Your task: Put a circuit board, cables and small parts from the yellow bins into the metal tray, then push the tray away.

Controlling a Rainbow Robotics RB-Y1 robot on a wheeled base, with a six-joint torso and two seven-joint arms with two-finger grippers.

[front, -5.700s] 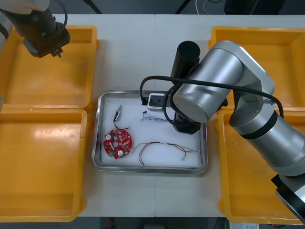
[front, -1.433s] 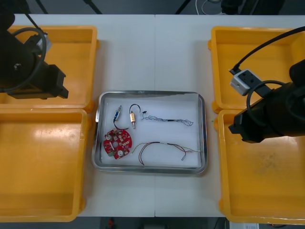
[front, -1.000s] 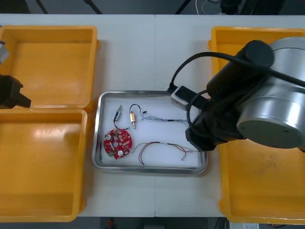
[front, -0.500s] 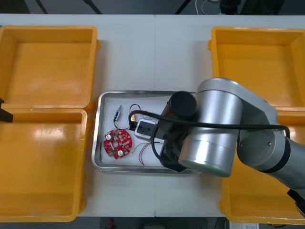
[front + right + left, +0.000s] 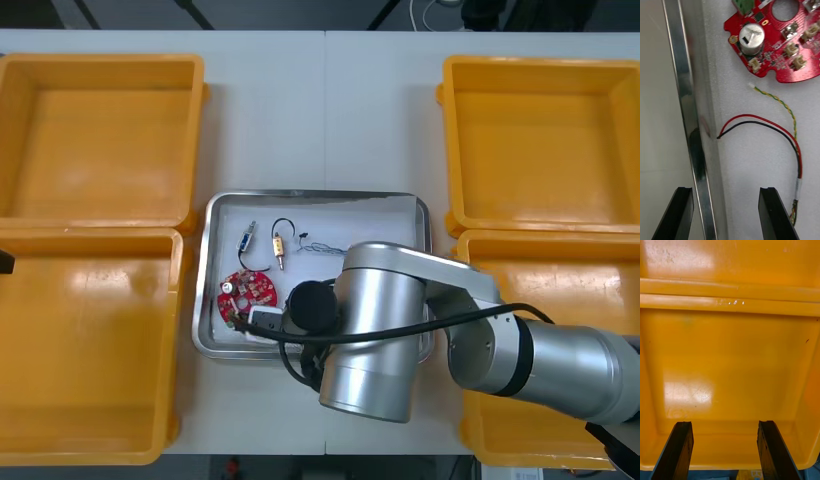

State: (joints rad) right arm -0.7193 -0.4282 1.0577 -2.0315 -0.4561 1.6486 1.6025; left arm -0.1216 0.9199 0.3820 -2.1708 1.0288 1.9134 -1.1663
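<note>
**right gripper (image 5: 725, 191) open astride tray rim, left gripper (image 5: 724, 423) idle over bin**

Yellow bins (image 5: 100, 130) sit two per side of table (image 5: 325, 110). Right arm (image 5: 375, 330) covers near part of metal tray (image 5: 318, 194), which lies btwn bins. In tray: circuit board (image 5: 247, 293), red and yellow cable (image 5: 752, 117) just beside it, blue and white cable (image 5: 325, 247), black cable (image 5: 275, 228), small metal parts (image 5: 279, 243). Right gripper: fingers wide apart, nothing held, tray rim btwn them. Left gripper: fingers apart, nothing held, above a left bin.
</note>
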